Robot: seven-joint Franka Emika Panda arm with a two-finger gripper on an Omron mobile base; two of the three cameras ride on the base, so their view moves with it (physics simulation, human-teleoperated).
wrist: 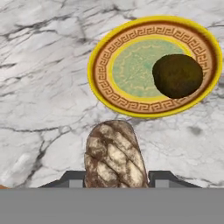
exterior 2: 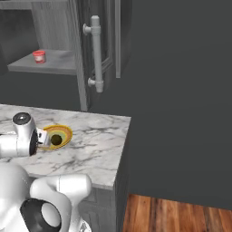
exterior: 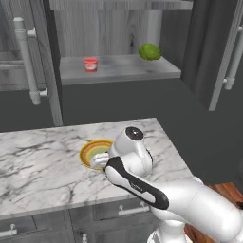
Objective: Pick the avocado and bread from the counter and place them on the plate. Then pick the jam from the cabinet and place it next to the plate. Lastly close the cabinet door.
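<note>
In the left base view our own arm covers the right half of the plate point(exterior: 90, 153), so we cannot see what lies on it there. In the right base view the wrist hides the plate's left edge, and the dark lump on it, the avocado point(exterior 2: 56, 140), is too small to make out. In the hand view the bread point(wrist: 114, 155) runs off into the bottom of the frame, hiding the gripper point(wrist: 114, 180) fingers' inner faces. The jam point(exterior: 90, 64) label is too small to read.

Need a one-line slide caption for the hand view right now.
Gripper holds the bread above the counter, near the plate carrying the avocado.
</note>
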